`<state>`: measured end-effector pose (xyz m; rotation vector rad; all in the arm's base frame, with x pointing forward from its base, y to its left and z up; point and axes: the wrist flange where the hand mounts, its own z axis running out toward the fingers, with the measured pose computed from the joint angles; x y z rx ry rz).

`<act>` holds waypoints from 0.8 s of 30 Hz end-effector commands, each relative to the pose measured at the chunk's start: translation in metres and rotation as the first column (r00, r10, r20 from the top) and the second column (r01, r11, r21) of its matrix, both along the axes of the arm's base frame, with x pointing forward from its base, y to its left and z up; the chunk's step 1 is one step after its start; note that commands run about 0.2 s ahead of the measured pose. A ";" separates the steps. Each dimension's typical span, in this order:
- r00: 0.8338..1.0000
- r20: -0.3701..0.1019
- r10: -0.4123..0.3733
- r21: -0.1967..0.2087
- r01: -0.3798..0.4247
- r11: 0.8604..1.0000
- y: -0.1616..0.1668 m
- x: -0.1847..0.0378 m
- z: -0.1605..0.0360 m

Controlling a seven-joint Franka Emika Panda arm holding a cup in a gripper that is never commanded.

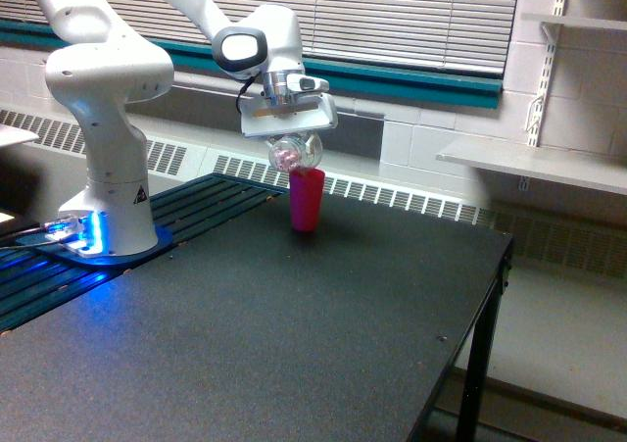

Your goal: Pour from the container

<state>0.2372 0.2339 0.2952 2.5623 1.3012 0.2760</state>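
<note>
Gripper [293, 140] grasping a round clear container [294, 152].
Reddish bits show through its glassy wall; 1 smooth pink-red plastic cup [306, 199] stands just below on the matte black table [294, 344].

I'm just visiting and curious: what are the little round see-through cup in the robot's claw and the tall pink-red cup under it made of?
The small rounded clear container looks like glossy transparent plastic or glass; brownish-red bits show through it, and which material it is I cannot tell. The tall pink-red tumbler looks like opaque, smooth plastic, evenly coloured with a soft sheen.
</note>
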 end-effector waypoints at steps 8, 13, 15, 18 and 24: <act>1.000 0.007 0.003 -0.016 -0.003 1.000 -0.002 -0.001 -0.001; 1.000 0.011 0.006 -0.018 -0.006 1.000 -0.002 0.000 0.000; 1.000 0.012 0.007 -0.019 -0.007 1.000 -0.001 0.000 0.000; 1.000 0.014 0.009 -0.021 -0.009 1.000 -0.001 0.000 0.001; 1.000 0.016 0.014 -0.024 -0.014 1.000 -0.001 0.000 0.002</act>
